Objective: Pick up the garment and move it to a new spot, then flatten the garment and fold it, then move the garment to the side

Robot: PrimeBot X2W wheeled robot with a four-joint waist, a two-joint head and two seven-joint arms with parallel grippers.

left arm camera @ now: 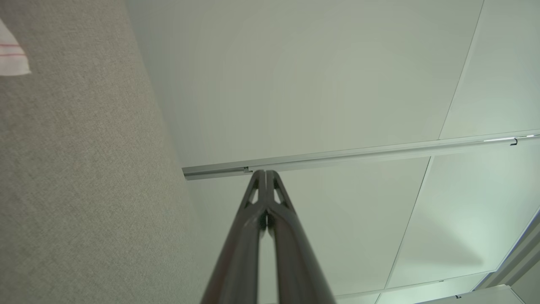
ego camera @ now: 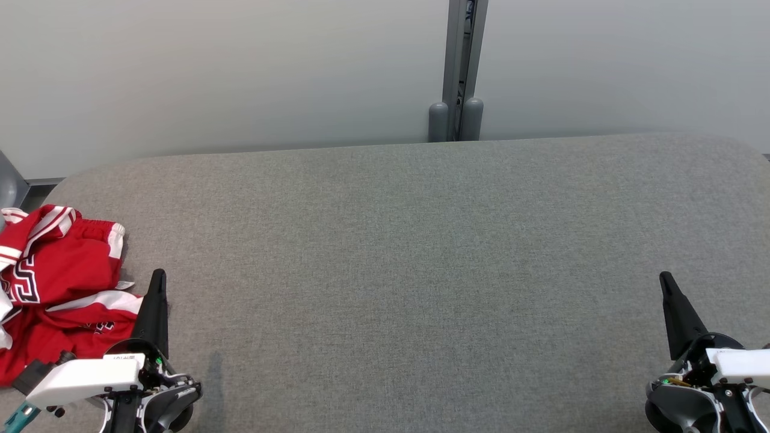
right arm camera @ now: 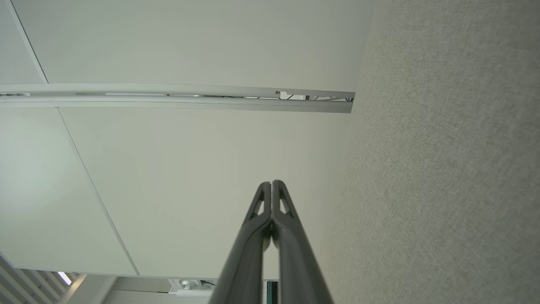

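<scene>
Red garment (ego camera: 57,288) lies crumpled at near left, just beside the left gripper (ego camera: 157,278); right gripper (ego camera: 665,280) stands well apart. Both jaws fully closed, holding nothing.

Wide table (ego camera: 421,270), clad all over in grey woven cloth, flat and smooth, rounded at both far corners. Lying directly on it, at the left edge toward the near-left corner: a red garment (ego camera: 54,282), crumpled into overlapping folds, trimmed with white stripes, marked with white dark-outlined lettering on an upper fold. Spread partly past the left edge. Small white label (ego camera: 125,284) poking out from its right side onto the grey cloth. Faint narrow shadow (ego camera: 213,385) close to the near edge.
</scene>
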